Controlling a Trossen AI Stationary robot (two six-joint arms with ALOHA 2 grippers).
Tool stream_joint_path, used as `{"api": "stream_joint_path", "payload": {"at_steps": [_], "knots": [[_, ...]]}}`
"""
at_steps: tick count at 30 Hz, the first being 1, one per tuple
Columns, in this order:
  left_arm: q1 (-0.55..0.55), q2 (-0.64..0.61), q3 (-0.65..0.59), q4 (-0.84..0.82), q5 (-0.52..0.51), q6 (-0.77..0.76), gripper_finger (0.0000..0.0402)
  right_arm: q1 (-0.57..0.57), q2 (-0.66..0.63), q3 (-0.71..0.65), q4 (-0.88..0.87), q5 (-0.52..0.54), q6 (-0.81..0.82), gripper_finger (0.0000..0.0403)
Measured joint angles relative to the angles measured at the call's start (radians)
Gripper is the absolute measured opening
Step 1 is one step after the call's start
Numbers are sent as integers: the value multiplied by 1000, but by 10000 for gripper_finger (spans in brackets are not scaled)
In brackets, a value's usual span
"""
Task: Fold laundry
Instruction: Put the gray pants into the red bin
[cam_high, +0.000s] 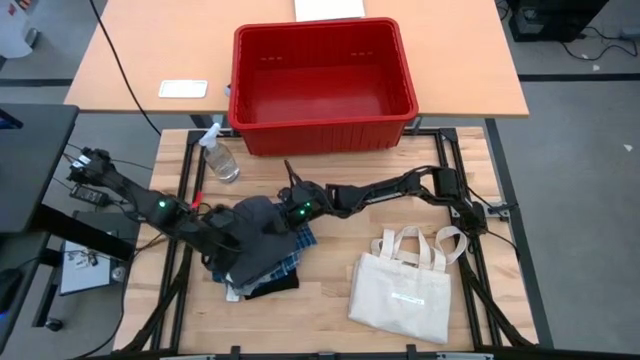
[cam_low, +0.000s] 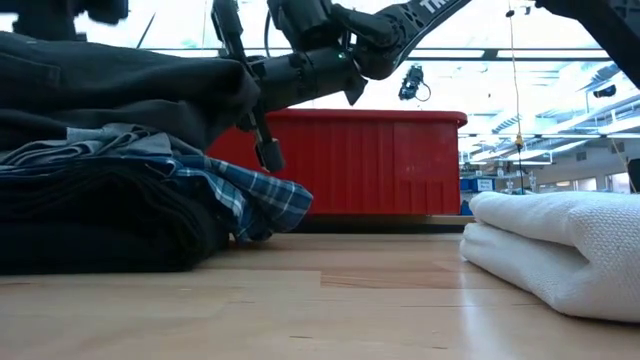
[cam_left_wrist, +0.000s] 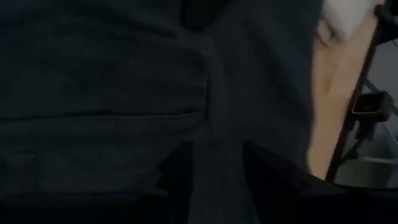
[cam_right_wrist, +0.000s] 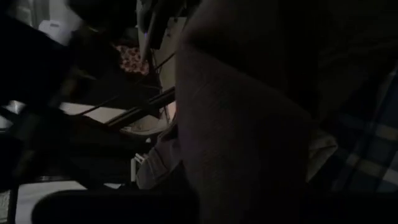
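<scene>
The laundry (cam_high: 258, 250) lies heaped on the worktop (cam_high: 330, 300) left of the tote (cam_high: 402, 290), several pieces visibly folded. The right tool (cam_high: 268, 226) is clamped on the dark grey top garment (cam_high: 255, 218); the left tool (cam_high: 222, 243) is buried in cloth, partly open. Folding is well under way.

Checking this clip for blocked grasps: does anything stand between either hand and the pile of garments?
Nothing visible does. Both hands are already at the dark grey garment topping the pile: the right hand is shut on its edge, the left hand pressed into it from the other side.
</scene>
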Motion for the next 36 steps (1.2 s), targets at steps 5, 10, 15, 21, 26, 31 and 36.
{"api": "stream_joint_path", "payload": {"at_steps": [5, 10, 15, 21, 26, 31, 36], "knots": [[0, -2, 124, -96, -21, 50, 144, -12, -4, 0, 2, -59, 3, 52], [0, -2, 204, -164, -105, 73, 144, -22, -19, 0, 76, -109, 27, 52], [0, -1, 249, -247, -135, 72, 144, -38, -69, 0, 90, -120, 44, 52], [0, -2, 297, -308, -194, 72, 144, -62, -130, 0, 88, -153, 22, 55], [0, -2, 324, -344, -251, 72, 144, -77, -149, 0, 81, -167, -2, 56], [0, -2, 350, -346, -327, 69, 144, -77, -149, 0, 75, -185, -8, 56], [0, -3, 372, -345, -404, 70, 144, -80, -150, 0, 108, -201, -7, 56]]}}
